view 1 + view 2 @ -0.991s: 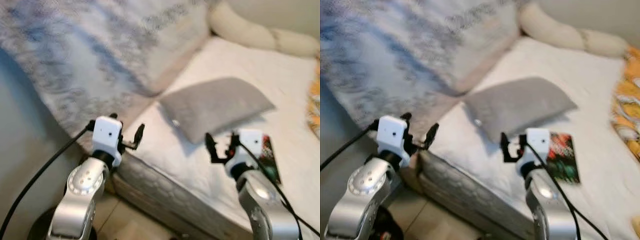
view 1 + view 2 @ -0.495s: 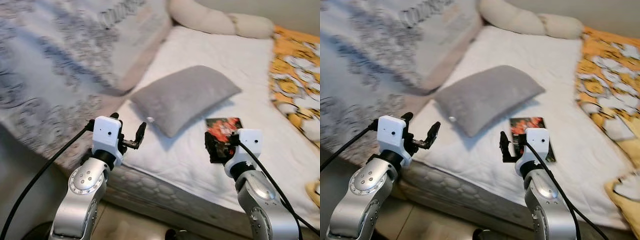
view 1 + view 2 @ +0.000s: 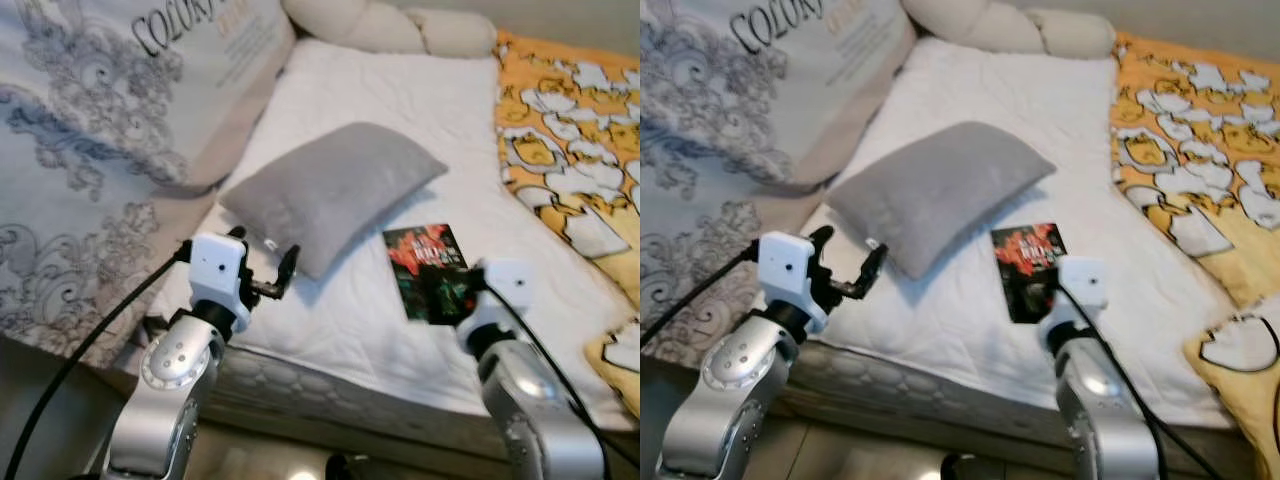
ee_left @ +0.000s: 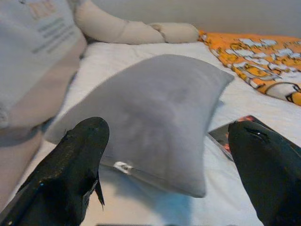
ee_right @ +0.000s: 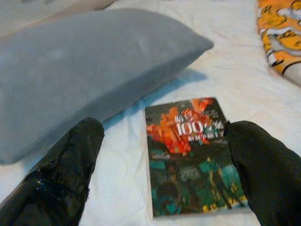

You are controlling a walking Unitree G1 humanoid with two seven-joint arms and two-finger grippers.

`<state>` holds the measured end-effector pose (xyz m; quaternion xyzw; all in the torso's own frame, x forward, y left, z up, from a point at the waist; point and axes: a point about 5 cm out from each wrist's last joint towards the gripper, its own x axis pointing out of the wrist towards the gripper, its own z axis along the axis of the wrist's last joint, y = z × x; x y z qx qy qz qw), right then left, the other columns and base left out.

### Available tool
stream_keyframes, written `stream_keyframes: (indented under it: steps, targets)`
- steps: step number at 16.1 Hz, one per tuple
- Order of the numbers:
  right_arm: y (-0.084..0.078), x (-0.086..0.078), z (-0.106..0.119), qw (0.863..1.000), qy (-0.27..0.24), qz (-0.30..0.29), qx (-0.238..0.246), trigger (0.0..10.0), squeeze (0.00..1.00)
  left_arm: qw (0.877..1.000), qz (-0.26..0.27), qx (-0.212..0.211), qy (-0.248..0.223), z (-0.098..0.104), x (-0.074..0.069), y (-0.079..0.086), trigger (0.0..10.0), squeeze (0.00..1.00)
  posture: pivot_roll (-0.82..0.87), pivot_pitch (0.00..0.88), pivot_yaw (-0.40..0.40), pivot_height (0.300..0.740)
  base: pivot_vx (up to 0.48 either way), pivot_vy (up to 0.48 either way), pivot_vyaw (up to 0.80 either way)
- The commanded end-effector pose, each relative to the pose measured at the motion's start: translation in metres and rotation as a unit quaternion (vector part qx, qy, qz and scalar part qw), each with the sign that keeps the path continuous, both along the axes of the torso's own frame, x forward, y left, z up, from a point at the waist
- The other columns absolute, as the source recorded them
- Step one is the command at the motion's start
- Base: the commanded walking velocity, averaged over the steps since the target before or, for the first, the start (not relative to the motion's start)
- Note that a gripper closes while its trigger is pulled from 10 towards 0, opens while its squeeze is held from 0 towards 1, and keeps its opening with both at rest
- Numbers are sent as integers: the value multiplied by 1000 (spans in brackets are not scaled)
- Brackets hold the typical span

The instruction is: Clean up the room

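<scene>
We see book [image 5: 190, 155] flat on white mattress [image 3: 400, 110], just beside grey pillow [image 3: 335, 190], long axis running away from us. Right gripper [image 5: 164, 174] spread wide, empty, near book. Left gripper [image 4: 164, 160] wide, empty, facing pillow.

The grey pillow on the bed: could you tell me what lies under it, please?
The grey rectangular pillow rests on the white quilted mattress cover. The dark red-and-green book lies beside it, not beneath. Anything directly under it is hidden.
</scene>
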<state>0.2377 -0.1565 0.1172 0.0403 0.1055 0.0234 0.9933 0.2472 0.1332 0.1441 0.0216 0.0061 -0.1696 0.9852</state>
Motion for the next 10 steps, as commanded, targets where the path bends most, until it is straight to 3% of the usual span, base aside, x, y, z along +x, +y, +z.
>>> stream_keyframes:
  steps: [1,2,7,10]
  targets:
    - [1,0,5,1000,-8,3,1,10000,0,1000,2,-3,2,-1,-2,2,10000,0,-27,18,-31,740,0,0,0]
    - [1,0,5,1000,-6,2,2,10000,0,1000,2,-4,3,-1,-2,2,10000,0,-27,19,-30,740,251,0,0]
    - [1,-1,5,1000,-6,2,8,10000,0,1000,-2,-4,4,-1,-1,2,10000,0,-28,19,-25,740,255,0,-685]
    - [4,0,6,1000,-12,9,10,10000,0,1000,-2,-3,2,0,0,3,10000,0,-26,19,-25,740,257,0,0]
